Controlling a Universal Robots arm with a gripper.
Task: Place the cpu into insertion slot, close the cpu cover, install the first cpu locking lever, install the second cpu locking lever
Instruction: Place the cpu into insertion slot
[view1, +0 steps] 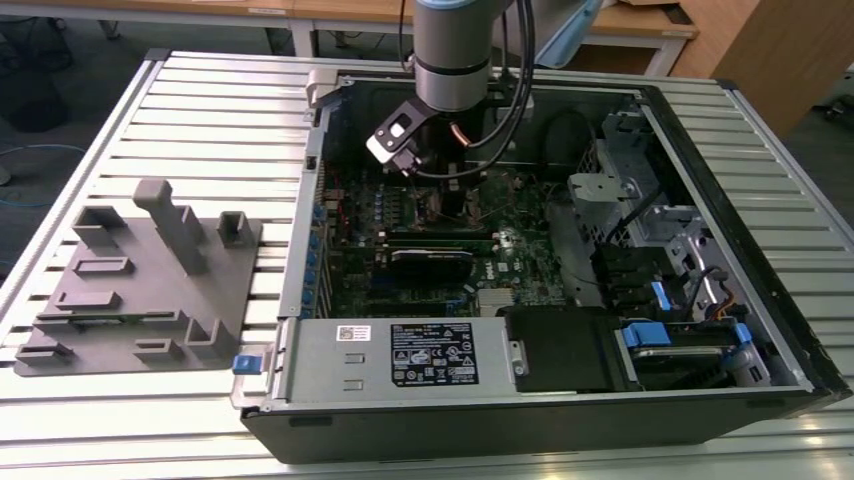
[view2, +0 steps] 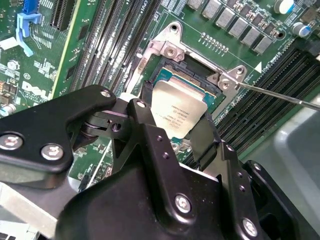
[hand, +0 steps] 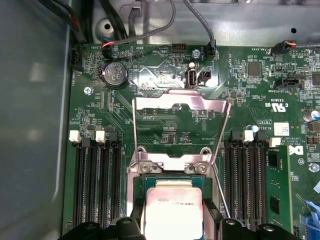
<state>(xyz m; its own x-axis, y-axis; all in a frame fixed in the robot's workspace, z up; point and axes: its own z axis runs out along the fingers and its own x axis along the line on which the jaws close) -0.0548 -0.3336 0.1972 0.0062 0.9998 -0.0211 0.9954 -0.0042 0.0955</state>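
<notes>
Claw (view2: 175, 119) closed on the cpu (view2: 179, 111), fingers (view2: 145, 120) tight vs two opposite edges. Cpu is at the insertion slot (view2: 197, 82), silver face up; can't tell if fully seated. Cpu cover (hand: 180, 106) is flipped open, standing beyond the slot from the claw. Thin lever rod (view2: 280, 95) sticks out free beside the slot. In the exterior view, arm (view1: 451, 50) reaches down into open PC case (view1: 534, 425) on slatted tabletop (view1: 200, 110). Grey fixture tray (view1: 134, 290) lies at the exterior view's left.

The arm (view1: 451, 50) is a pale grey tube with a darker joint band. Black cables (view1: 515, 90) loop beside it, and a small black-and-white box (view1: 396, 140), perhaps a camera, sits at the wrist. The gripper (view2: 177, 117) is matte black: angular plates fastened with silver screws (view2: 182, 202).
</notes>
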